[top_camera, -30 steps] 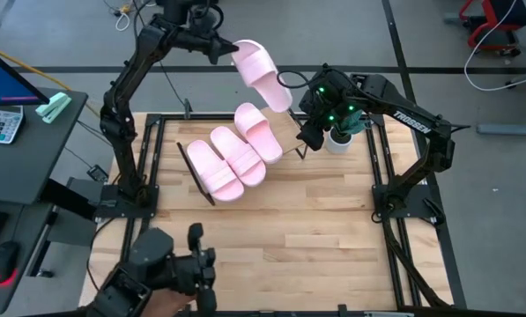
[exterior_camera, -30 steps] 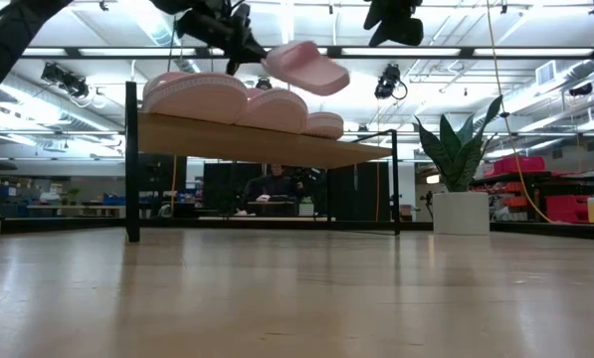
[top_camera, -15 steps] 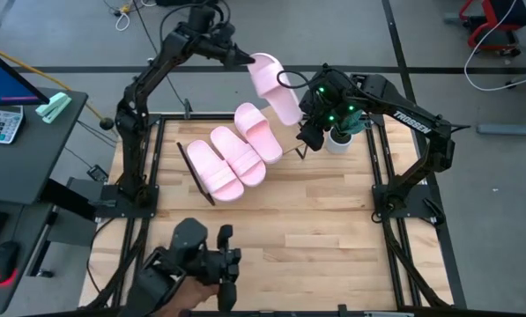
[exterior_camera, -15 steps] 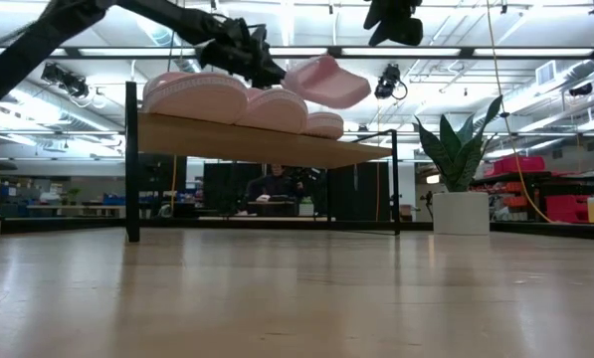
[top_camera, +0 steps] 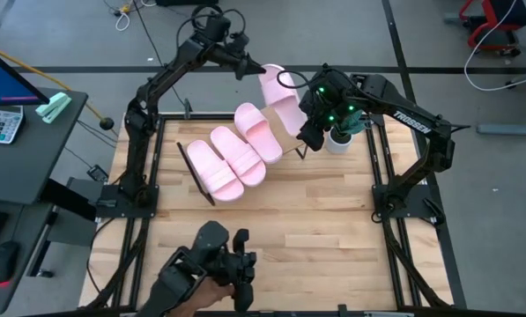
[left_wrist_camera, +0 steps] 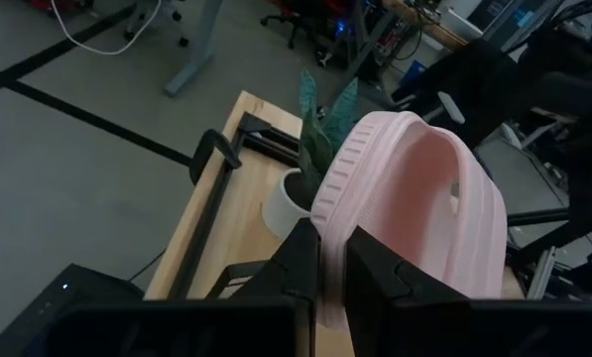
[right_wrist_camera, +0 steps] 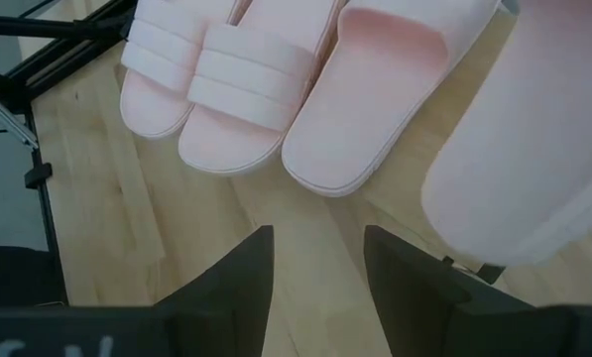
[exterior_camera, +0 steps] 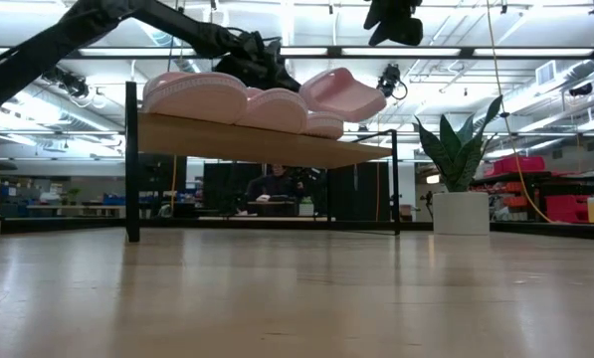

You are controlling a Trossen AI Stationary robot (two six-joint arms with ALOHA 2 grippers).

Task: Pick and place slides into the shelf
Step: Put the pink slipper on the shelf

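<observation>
Three pale pink slides (top_camera: 236, 151) lie side by side on the slanted wooden shelf (exterior_camera: 277, 145); they also show in the right wrist view (right_wrist_camera: 226, 79). A fourth slide (top_camera: 280, 95) hangs tilted over the shelf's right end, beside the third one, and shows in the low view (exterior_camera: 341, 93). My left gripper (top_camera: 248, 67) is shut on its far end. Whether its low end touches the shelf, I cannot tell. My right gripper (right_wrist_camera: 315, 266) hovers open over the board just right of the slides (top_camera: 308, 134), with nothing between its fingers. My left gripper pinches the ribbed edge of the slide's sole (left_wrist_camera: 332, 238) at the slide's far end between its two fingers (left_wrist_camera: 300, 266). It comes from the far left, slanting a little down. The slide reaches away from the fingers toward the near right, tilted and lifted.
A potted plant in a white pot (top_camera: 338, 139) stands right behind my right gripper, at the table's far right. A person's hand with a dark device (top_camera: 211, 275) is at the near edge. A desk with a calculator (top_camera: 0, 123) stands off to the left.
My left gripper has swung toward the table's right and near side and has sunk, carrying the fourth slide down from high over the far edge to just above the shelf's right end. The dark device at the near edge has drifted right.
</observation>
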